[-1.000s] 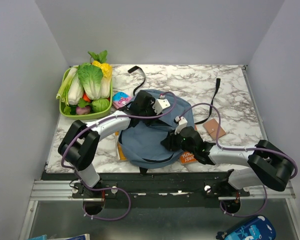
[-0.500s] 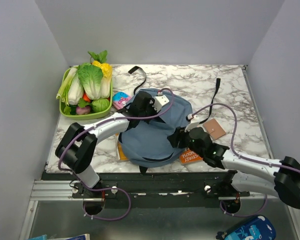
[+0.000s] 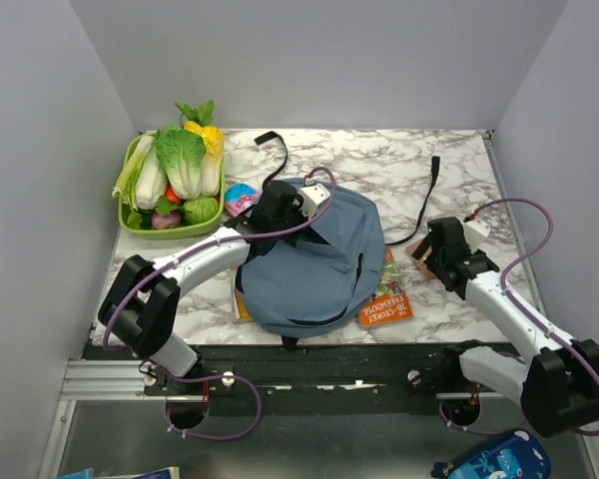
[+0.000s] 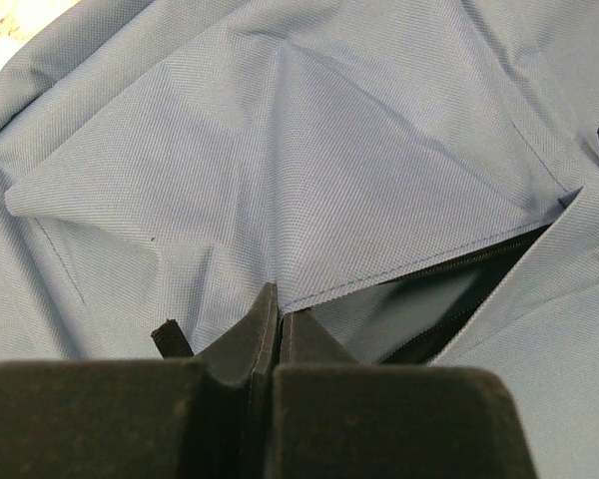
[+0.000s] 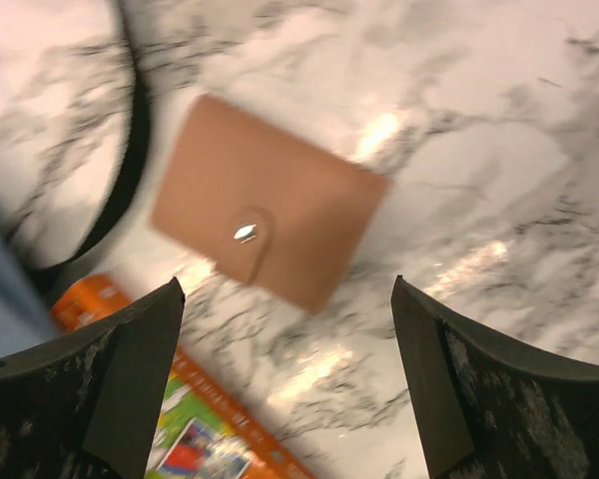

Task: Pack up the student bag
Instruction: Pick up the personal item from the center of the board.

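Note:
The dusty-blue student bag point(image 3: 309, 264) lies in the middle of the marble table, its black straps point(image 3: 280, 160) trailing toward the back. My left gripper point(image 3: 280, 207) is at the bag's far edge. In the left wrist view it point(image 4: 278, 311) is shut on the hem of a fabric flap point(image 4: 280, 150), beside the dark zipper opening point(image 4: 459, 289). My right gripper point(image 3: 441, 251) hovers open, right of the bag, over a brown snap wallet point(image 5: 265, 205); its fingers point(image 5: 130, 379) are apart and hold nothing. An orange book point(image 3: 387, 299) lies by the bag's right side.
A green basket of vegetables point(image 3: 130, 222) stands at the back left, with a pink pouch point(image 3: 242, 198) beside it. Another book point(image 3: 241, 299) pokes out under the bag's left side. A black strap point(image 5: 130, 150) curves past the wallet. A bright-blue pouch point(image 3: 489, 459) lies below the table's front.
My right arm has pulled away from the bag to the right and opened over the wallet, uncovering the orange book. My left gripper has closed on the bag's flap.

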`<state>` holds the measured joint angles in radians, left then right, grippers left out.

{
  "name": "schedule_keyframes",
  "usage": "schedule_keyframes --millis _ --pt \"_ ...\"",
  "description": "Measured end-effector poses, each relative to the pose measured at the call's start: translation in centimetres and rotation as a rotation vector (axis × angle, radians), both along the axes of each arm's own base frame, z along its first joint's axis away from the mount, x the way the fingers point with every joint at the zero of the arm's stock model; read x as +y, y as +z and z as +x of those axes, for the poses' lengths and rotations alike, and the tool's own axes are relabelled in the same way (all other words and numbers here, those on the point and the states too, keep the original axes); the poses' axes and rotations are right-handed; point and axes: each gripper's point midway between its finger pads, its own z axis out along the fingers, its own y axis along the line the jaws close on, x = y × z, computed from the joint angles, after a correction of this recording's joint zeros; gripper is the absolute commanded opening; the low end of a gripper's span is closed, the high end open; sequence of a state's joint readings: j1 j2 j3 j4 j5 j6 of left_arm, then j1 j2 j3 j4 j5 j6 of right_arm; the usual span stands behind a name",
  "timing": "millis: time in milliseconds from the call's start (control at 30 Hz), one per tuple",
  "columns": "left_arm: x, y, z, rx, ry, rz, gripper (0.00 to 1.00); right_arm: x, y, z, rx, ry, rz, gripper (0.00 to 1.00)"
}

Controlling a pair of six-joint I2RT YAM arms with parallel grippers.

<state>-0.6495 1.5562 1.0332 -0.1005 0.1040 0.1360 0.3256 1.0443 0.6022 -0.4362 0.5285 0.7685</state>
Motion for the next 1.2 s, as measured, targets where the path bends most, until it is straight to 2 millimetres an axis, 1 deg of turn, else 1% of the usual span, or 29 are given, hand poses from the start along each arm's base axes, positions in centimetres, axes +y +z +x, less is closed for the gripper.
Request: schedule_keyframes --millis 67,100,167,333,400,500,567,667,733,833,867,1000,1133,1200 --pt "0.2 0.2 -0.3 0.000 0.003 -0.005 0.00 -2.1 -1.1 -0.4 0.060 -0.074 0.001 0.94" --pt "0.3 0.2 -0.4 0.000 0.003 -0.007 0.00 -2.9 -1.6 -0.5 0.090 -0.100 0.002 0.94" --pt "0.4 0.3 -0.6 -0.001 0.005 -0.009 0.00 -3.7 -2.2 -0.5 0.136 -0.126 0.007 0.95" --pt "0.7 0.5 -0.9 -0.002 0.006 -0.013 0.00 -5.4 -2.5 0.4 0.188 -0.167 0.034 0.97" --pt "0.7 0.5 -1.0 -0.002 0.007 -0.014 0.00 -6.5 -3.1 0.4 0.215 -0.185 0.047 0.97" --pt "0.7 0.4 -1.1 -0.001 0.008 -0.016 0.00 -7.4 -4.4 0.1 0.266 -0.187 0.078 0.97" --pt "0.7 0.5 -1.1 -0.001 0.008 -0.017 0.00 -7.4 -5.3 0.1 0.295 -0.172 0.108 0.97" --pt "0.7 0.5 -1.1 -0.001 0.008 -0.018 0.00 -6.5 -6.0 0.4 0.307 -0.128 0.159 0.96" --pt "0.7 0.5 -1.1 -0.001 0.009 -0.018 0.00 -5.8 -6.0 0.8 0.293 -0.105 0.189 0.94" --pt "0.7 0.5 -1.1 0.000 0.010 -0.019 0.00 -5.0 -6.4 1.1 0.274 -0.085 0.230 0.87" --pt "0.7 0.5 -1.1 0.000 0.010 -0.019 0.00 -4.9 -6.4 1.2 0.264 -0.082 0.239 0.83" --pt "0.7 0.5 -1.1 -0.001 0.009 -0.019 0.00 -4.5 -6.3 1.8 0.208 -0.084 0.269 0.73" --pt "0.7 0.5 -1.1 -0.001 0.010 -0.019 0.00 -4.0 -6.1 2.3 0.171 -0.066 0.294 0.72" --pt "0.7 0.5 -1.1 -0.002 0.010 -0.019 0.00 -4.0 -5.9 2.2 0.163 -0.062 0.292 0.70"
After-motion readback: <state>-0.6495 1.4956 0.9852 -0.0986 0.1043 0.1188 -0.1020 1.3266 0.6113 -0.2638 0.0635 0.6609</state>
